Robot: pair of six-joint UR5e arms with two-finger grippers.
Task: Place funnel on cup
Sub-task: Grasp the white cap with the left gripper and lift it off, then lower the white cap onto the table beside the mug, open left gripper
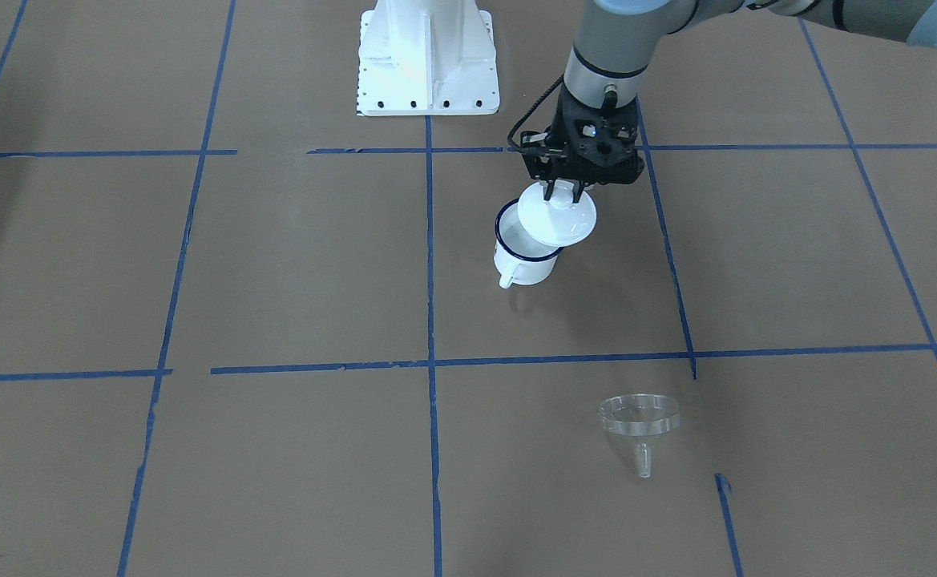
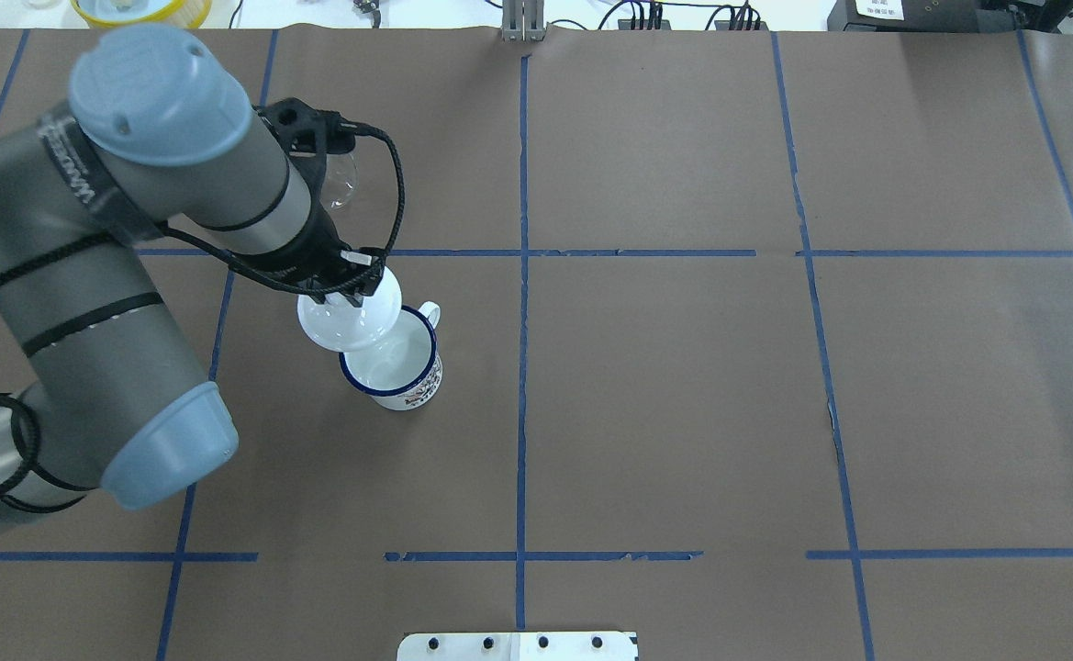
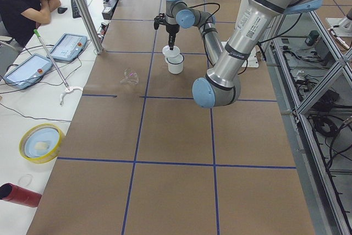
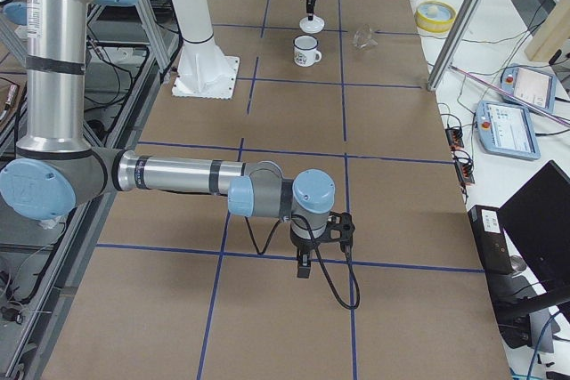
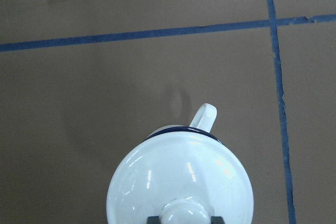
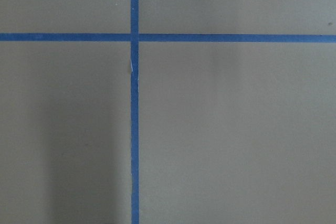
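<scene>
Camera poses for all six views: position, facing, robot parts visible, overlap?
Front-facing: across the table, steeply down toward the robot base; left arm, left gripper on white knobbed lid.
Overhead: behind the robot, forward and down; left arm.
Exterior left: table's left end, along it; left arm near.
Exterior right: opposite end; right arm, right gripper near.
Left wrist: down onto lid; fingertips.
Right wrist: down onto blue tape; nothing.
Shared: first two show white blue-rimmed enamel mug, clear plastic funnel.

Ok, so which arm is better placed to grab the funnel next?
Left, likely. The left claw is by the cup, and the funnel lies on the same side, though it must first put down the lid it holds. The right claw hangs at the far end.
</scene>
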